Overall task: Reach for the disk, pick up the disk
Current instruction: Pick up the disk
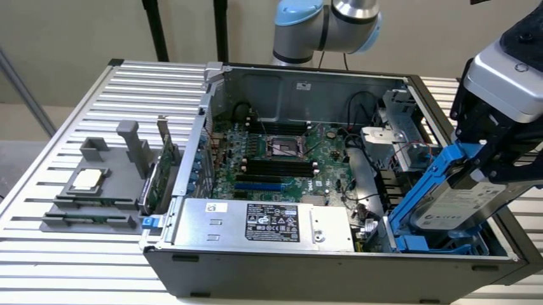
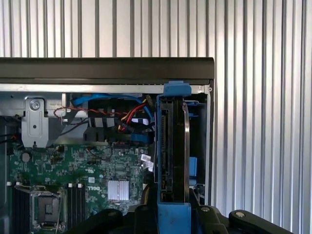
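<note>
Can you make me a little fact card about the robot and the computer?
Place: open computer case on a slatted table
Gripper: at the exterior view's right, shut on the disk
Disk: tilted, top end in the gripper, low end by the case's corner
Disk rails: blue
Chip: outside the case, on a grey holder, exterior view's left
Power box: inside the case, by its near wall
Job so far: disk gripped
</note>
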Robot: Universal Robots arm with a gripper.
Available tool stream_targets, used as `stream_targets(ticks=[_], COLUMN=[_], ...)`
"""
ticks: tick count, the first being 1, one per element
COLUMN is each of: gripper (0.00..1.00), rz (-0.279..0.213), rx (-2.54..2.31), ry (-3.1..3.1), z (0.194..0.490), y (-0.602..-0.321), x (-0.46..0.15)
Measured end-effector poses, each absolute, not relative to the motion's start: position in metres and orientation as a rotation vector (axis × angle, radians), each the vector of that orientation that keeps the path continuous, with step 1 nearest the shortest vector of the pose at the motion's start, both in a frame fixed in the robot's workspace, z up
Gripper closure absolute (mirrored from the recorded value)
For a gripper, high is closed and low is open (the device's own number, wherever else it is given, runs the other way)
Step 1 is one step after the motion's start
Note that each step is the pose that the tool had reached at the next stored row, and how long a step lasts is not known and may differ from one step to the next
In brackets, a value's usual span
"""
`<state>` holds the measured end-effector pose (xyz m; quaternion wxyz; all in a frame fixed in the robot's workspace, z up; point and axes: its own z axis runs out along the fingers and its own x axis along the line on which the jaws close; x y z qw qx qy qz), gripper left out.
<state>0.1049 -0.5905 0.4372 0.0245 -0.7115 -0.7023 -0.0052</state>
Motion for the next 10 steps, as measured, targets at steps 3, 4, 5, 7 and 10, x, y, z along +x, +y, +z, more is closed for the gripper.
stream_targets(ticks=[3,4,5,7,10], gripper=[0.67,0.67,0.67,0.67,0.67], rz=[-0.017,-0.018,-0.018,-0.019,-0.019], rx=[-2.2,-2.2,-2.2,-2.199,-2.199], ry=[-2.172,-2.172,-2.171,-2.171,-2.171], z=[0.4369,0.4368,0.4368,0.4368,0.4367], y=[-0.5904,-0.5904,-0.5904,-0.5904,-0.5904], x=[0.105,0.105,0.1051,0.1052,0.1053])
